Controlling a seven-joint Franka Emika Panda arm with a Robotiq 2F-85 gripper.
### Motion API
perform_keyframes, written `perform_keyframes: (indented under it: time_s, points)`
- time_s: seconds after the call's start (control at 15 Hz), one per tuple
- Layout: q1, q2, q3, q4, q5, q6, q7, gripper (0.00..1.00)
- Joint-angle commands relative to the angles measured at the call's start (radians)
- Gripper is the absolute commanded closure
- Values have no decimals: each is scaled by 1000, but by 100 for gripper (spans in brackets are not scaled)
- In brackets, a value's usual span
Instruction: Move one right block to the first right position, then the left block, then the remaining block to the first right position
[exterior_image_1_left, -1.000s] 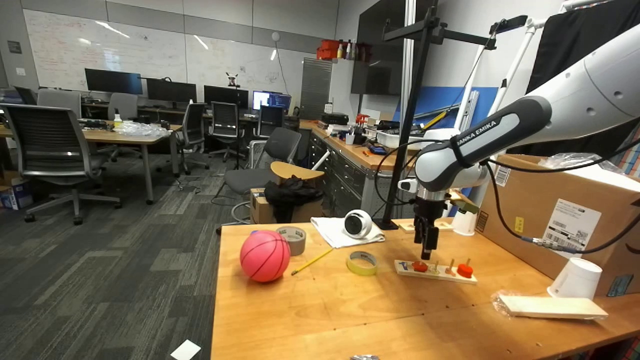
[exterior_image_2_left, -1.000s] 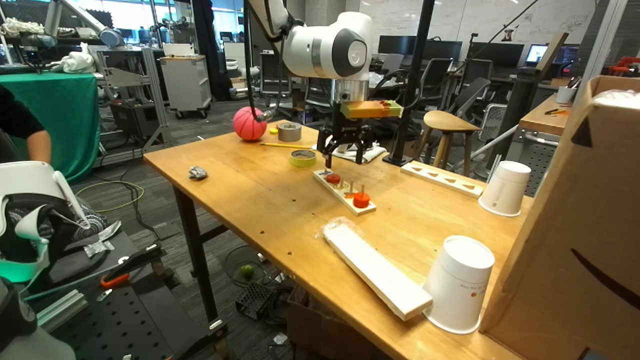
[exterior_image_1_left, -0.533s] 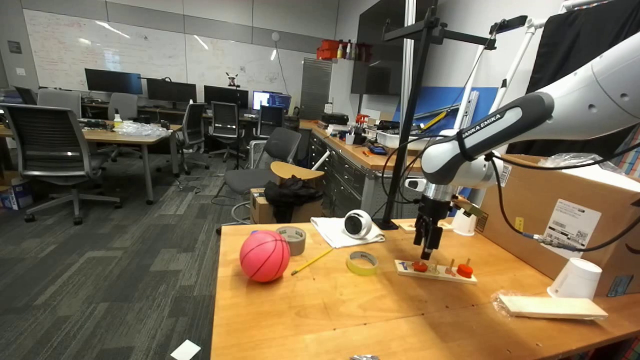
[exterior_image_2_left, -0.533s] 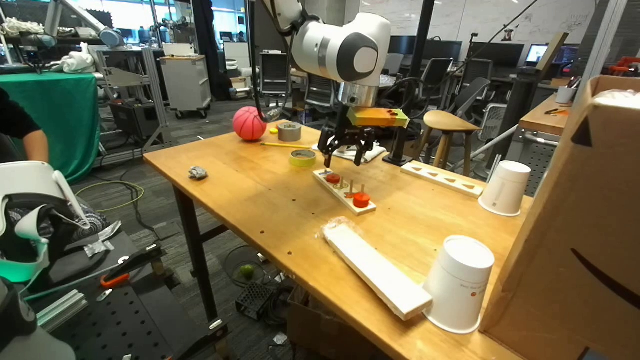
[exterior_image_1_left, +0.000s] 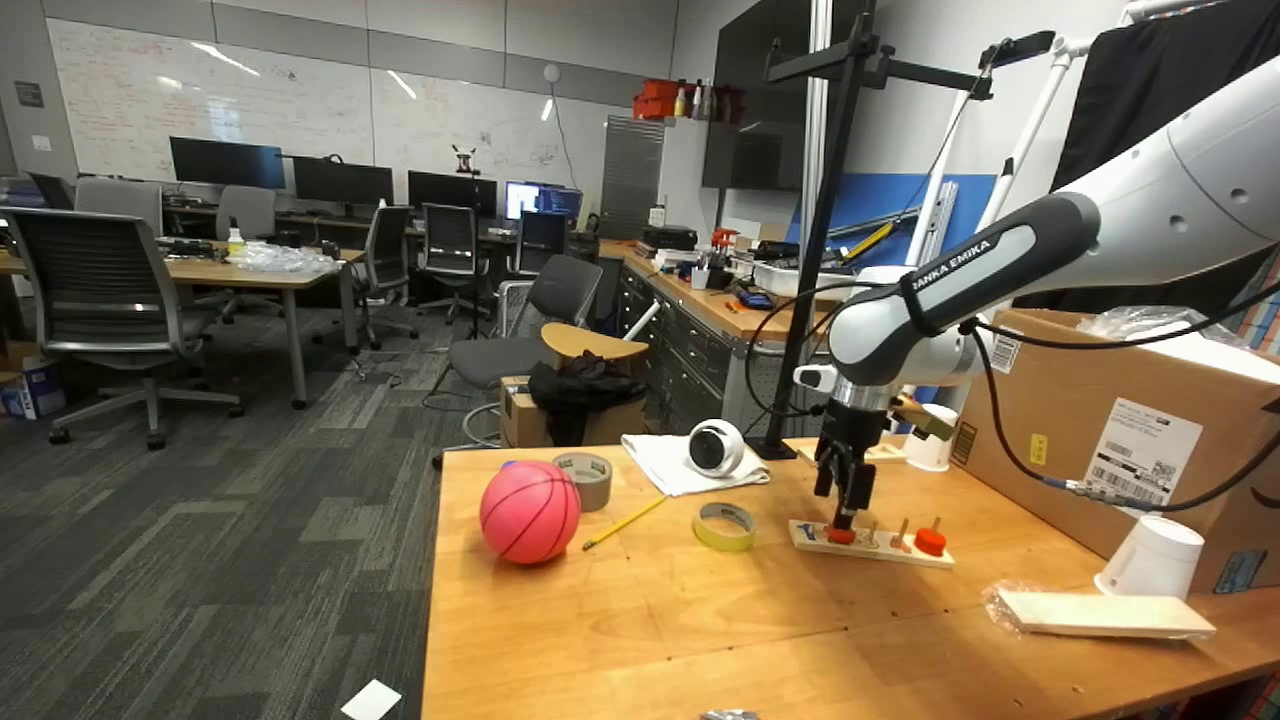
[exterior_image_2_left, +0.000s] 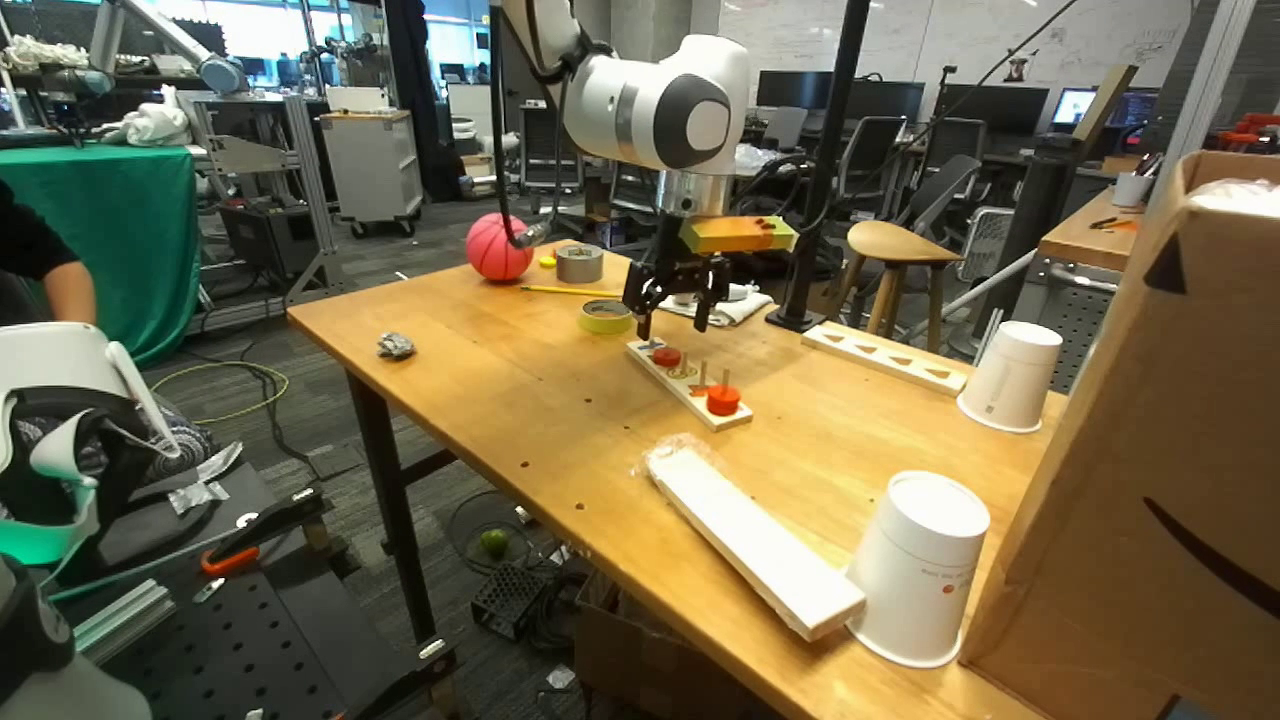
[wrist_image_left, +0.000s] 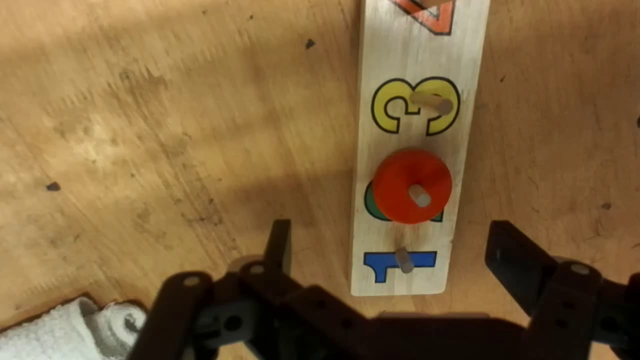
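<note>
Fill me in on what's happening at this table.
A robot arm has its open hand, with nothing in it, near the 1 end of a numbered peg board. A red disc sits on the second peg; a red block, or perhaps a stack, sits on the far-end peg. The other three pegs stand bare. My guess is that the hand will grip the nearer disc next.

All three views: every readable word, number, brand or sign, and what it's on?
"1": blue, on the wooden board.
"3": yellow, same board.
"ANKA EMIKA": on the robot arm, start unreadable.
Not whole: green numeral mostly under a red disc; orange numeral cut off at the wrist view's top edge.
Too small or blurred: labels on the cardboard box, print on a white cup, whiteboard writing.
</note>
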Motion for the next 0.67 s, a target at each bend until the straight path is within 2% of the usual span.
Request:
perform_keyframes:
  time_s: [0.0,0.27,0.6]
  points:
    - [53,-56,-39,-95,-90,90,60,0]
    - [55,-74,-57,-156,-144,138,118,0]
    - [32,-96,-54,-197,-131,178,116,0]
